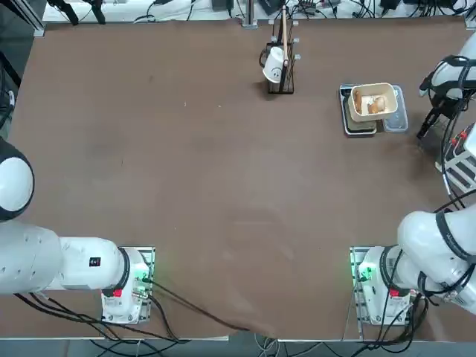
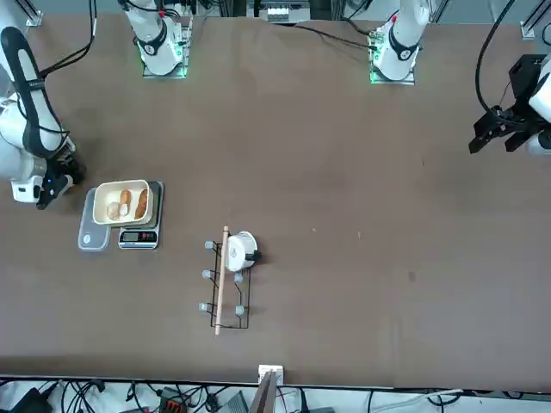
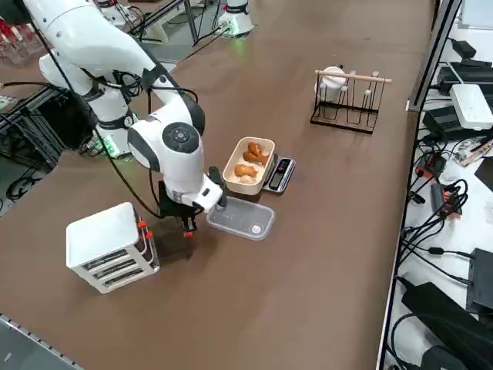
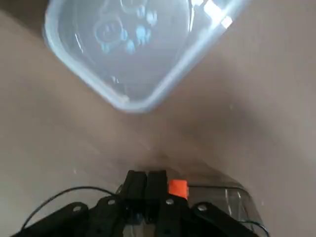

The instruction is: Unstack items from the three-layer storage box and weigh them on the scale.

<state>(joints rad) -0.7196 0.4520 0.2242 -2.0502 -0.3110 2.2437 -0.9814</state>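
The right gripper point(image 3: 187, 229), fingers closed on the orange handle of a clear drawer, hangs between the three-layer storage box point(image 3: 109, 246) and a clear plastic tray point(image 3: 240, 219). The right side and top views show the box; the top view shows the black wire rack point(image 1: 282, 65).

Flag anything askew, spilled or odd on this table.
Nothing spilled or damaged. The cream tub of items sits on the scale, its clear lid flat alongside. Right gripper, shut on a drawer's handle, hangs beside the storage box.

Scale point(image 1: 358, 126) mostly hidden under tub point(image 1: 372, 101); display perhaps unreadable.
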